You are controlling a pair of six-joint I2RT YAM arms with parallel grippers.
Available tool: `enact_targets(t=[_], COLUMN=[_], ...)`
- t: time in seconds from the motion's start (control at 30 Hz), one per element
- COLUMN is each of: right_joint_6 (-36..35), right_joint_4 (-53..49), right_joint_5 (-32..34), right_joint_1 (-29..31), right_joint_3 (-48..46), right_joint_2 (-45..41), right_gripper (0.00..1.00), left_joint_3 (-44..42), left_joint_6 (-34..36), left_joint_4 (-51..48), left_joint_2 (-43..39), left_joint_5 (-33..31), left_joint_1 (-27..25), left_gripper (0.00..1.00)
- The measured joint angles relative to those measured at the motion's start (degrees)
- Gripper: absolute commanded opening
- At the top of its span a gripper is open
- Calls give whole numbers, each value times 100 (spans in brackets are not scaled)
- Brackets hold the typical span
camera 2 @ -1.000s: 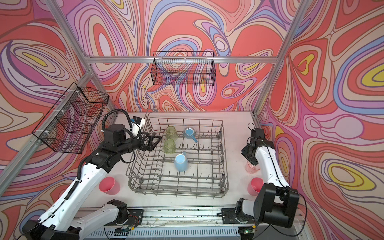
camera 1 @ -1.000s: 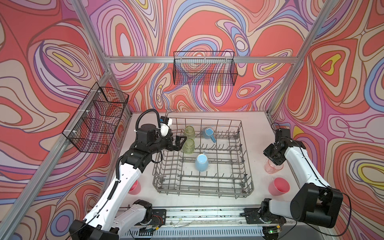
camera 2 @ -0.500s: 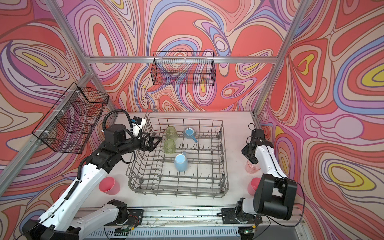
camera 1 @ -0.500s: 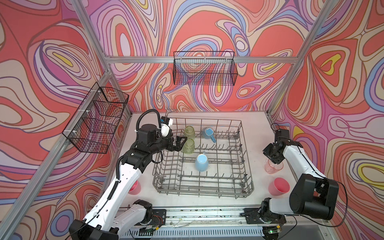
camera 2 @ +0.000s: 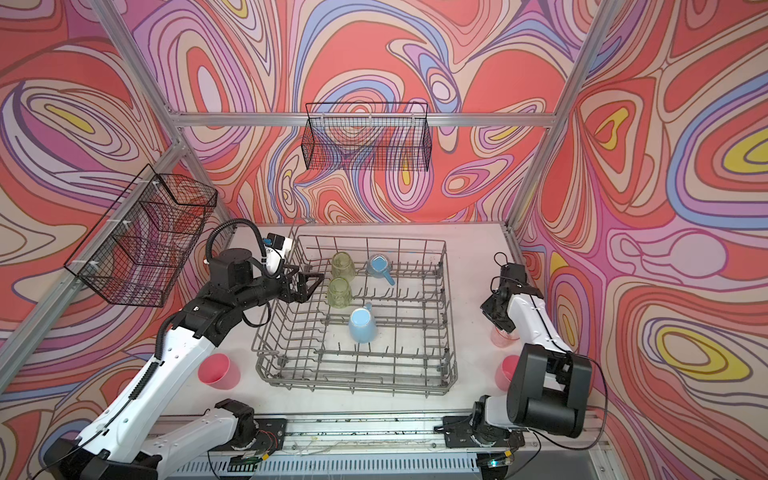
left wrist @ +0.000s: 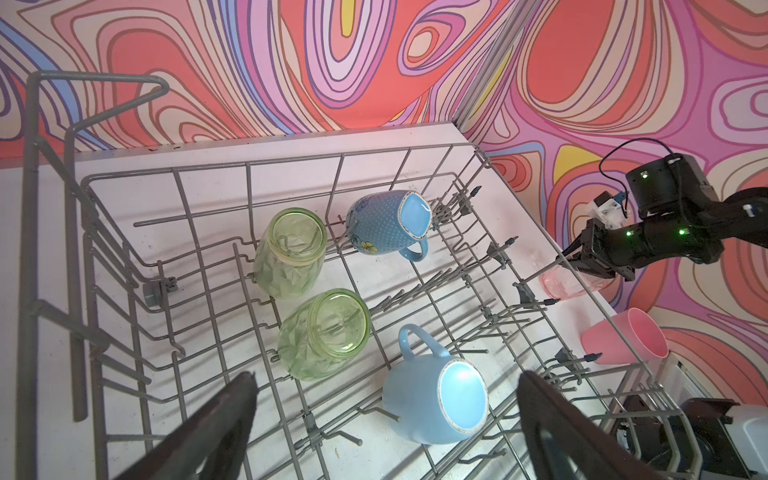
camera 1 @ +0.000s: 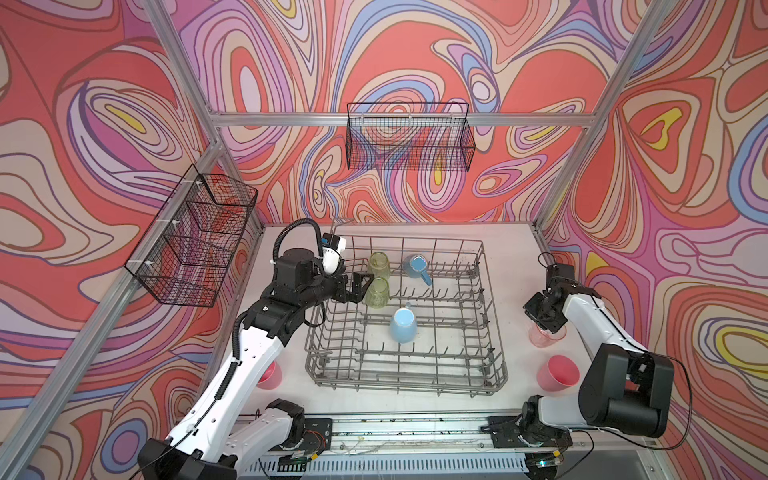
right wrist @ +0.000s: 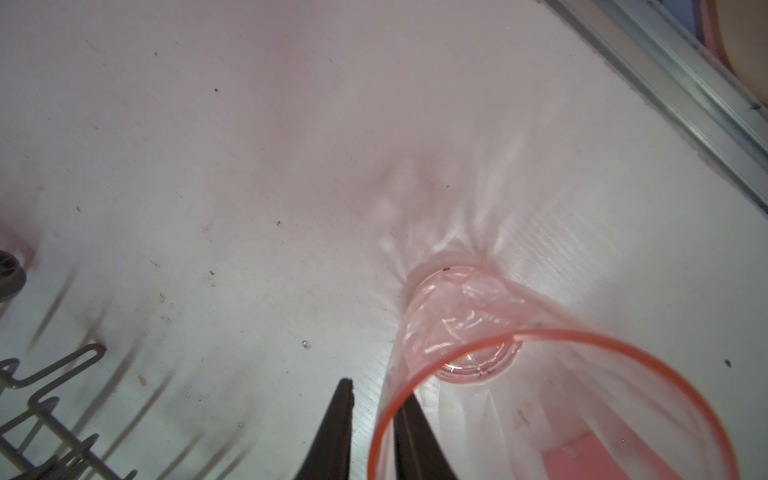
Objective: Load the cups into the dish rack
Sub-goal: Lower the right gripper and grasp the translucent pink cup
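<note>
Counting in a top view gives four cups in the dish rack (camera 1: 401, 381): two green tumblers (camera 1: 376, 292) and two blue mugs (camera 1: 403, 328). Two opaque pink cups (camera 1: 557, 372) stand on the table (camera 1: 513, 249), one each side. The left wrist view shows the left gripper (left wrist: 386, 376) wide and empty over the rack. The right wrist view shows the right gripper (right wrist: 376, 388) narrow, pinching the rim of the translucent pink tumbler (right wrist: 469, 316) on the table; three remain.
</note>
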Motion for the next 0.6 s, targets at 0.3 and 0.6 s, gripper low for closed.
enact_targets(t=[0.3,0.6], right_joint_6=[-48,-59], right_joint_4=[35,-15], right_joint_5=[136,308], right_joint_1=[-7,-7], right_joint_3=[48,743], right_joint_2=[-111,-376], right_gripper=[0,0], left_joint_3=[0,0], left_joint_6=[2,20], left_joint_4=[-2,-2], left_joint_2=[0,0], left_joint_5=[-83,-127], left_joint_1=[-22,-22], left_gripper=[100,100])
